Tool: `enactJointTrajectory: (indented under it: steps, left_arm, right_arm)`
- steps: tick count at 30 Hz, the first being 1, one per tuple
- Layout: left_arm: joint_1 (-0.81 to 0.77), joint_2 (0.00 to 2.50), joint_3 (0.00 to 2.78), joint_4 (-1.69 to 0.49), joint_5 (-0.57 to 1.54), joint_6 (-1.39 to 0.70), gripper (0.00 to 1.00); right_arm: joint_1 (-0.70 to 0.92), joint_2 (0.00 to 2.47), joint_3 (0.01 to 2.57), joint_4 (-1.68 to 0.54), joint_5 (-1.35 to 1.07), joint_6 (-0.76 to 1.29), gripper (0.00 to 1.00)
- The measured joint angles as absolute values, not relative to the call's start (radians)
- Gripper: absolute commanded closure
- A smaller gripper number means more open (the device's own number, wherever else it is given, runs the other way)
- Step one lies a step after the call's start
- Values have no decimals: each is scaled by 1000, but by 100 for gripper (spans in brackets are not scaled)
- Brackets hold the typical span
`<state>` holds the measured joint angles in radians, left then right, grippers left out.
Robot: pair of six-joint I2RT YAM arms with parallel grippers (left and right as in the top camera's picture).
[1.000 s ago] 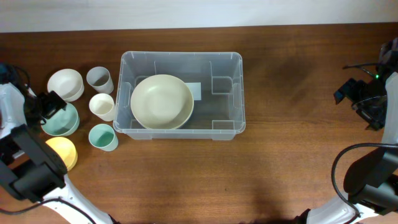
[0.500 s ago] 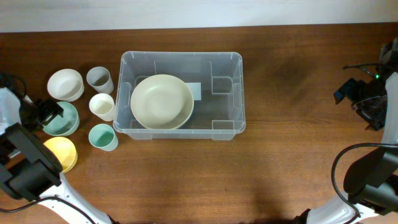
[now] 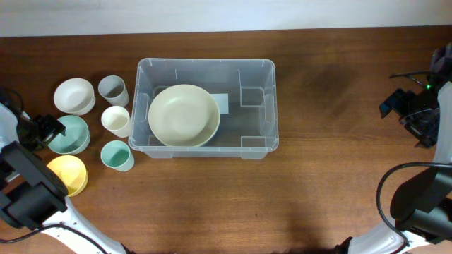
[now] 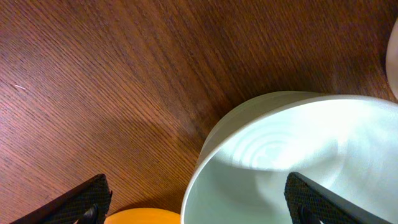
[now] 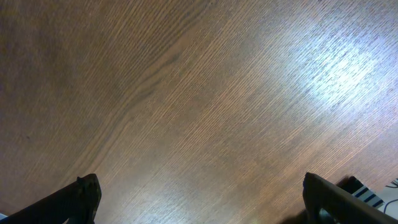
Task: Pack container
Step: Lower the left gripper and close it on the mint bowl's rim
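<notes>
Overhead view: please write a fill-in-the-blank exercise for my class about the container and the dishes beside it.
1. The container holds exactly ___ bowl.
2. The number of cups standing left of it is ___.
3. The outside bowl nearest the front edge of the table is coloured ___.
4. The left gripper hovers open at the green bowl, holding ___.
Missing words: one; three; yellow; nothing.

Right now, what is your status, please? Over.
Left gripper open over green bowl rim. Right gripper open over table. Container holds one cream bowl. Nothing blocking it.
</notes>
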<state>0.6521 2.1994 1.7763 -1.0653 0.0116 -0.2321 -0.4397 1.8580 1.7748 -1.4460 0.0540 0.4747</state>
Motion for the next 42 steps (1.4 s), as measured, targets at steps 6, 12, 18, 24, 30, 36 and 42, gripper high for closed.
enactJointTrajectory:
  steps: [6, 12, 18, 24, 30, 36, 42]
  left_arm:
    - [652, 2199, 1776, -1053, 12, -210, 11]
    - [652, 2199, 1776, -1051, 12, -172, 21]
    - [652, 2199, 1776, -1043, 12, -125, 22]
    - [652, 2199, 1776, -1043, 11, -83, 35]
    - [652, 2199, 1776, -1043, 12, -62, 60]
    - [652, 2199, 1776, -1044, 12, -46, 77]
    - [653, 2199, 1776, -1045, 12, -45, 98]
  right_arm:
    - [-440, 1858, 1775, -1446, 54, 475, 1]
    - [-440, 1858, 1775, -1446, 54, 475, 1]
    - [-440, 1858, 1775, -1446, 54, 475, 1]
    - [-440, 1858, 1775, -1446, 54, 475, 1]
    - [-440, 1858, 1775, -1446, 54, 475, 1]
    - [-440, 1858, 1775, -1446, 54, 474, 1]
    - [-440, 1858, 1775, -1446, 54, 475, 1]
